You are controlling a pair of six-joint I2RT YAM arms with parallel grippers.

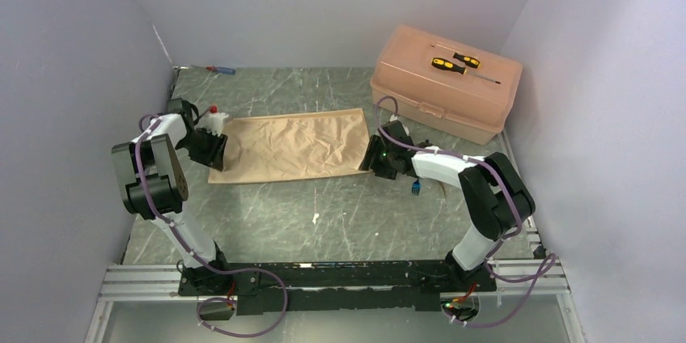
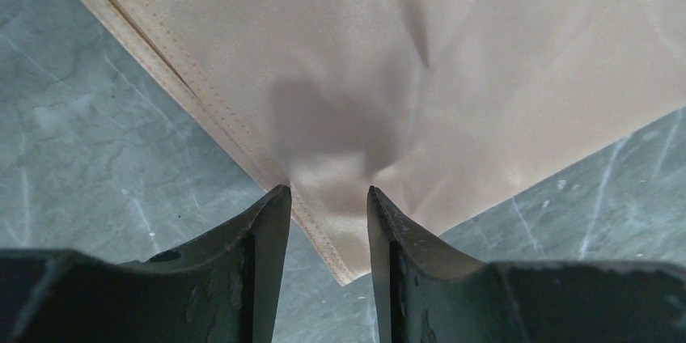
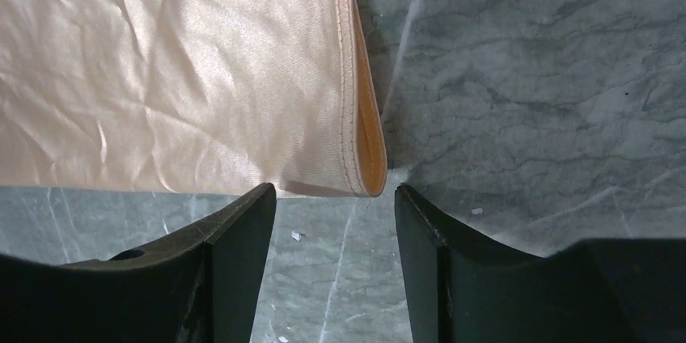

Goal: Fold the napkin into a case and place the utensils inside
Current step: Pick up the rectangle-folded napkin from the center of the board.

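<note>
The napkin (image 1: 291,147) lies flat on the table (image 1: 267,222) between the 2 arms, folded in half into a long rectangle, creased in places, its long sides running left to right. Its far right corner is close to the box (image 1: 453,108) at the far right, which carries 2 screwdrivers (image 1: 455,62) on its lid.

The left gripper (image 2: 328,191) is down at the napkin's near left corner. Its jaws stand a narrow way apart, and a small pucker of cloth rises in the gap just inside the stitched hem, seeming to touch both fingers. Whether they press the cloth or only flank it I cannot tell.

The right gripper (image 3: 336,188) is down at the near right corner. Its jaws are clearly apart, wider than the left's, and the corner lies in the gap between the tips with bare table showing beside it. The 2 layers of the fold part slightly there, showing a deeper orange inside.

Of the utensils (image 1: 415,187) only a small blue part shows, on the table just beside the right arm and clear of the napkin
</note>
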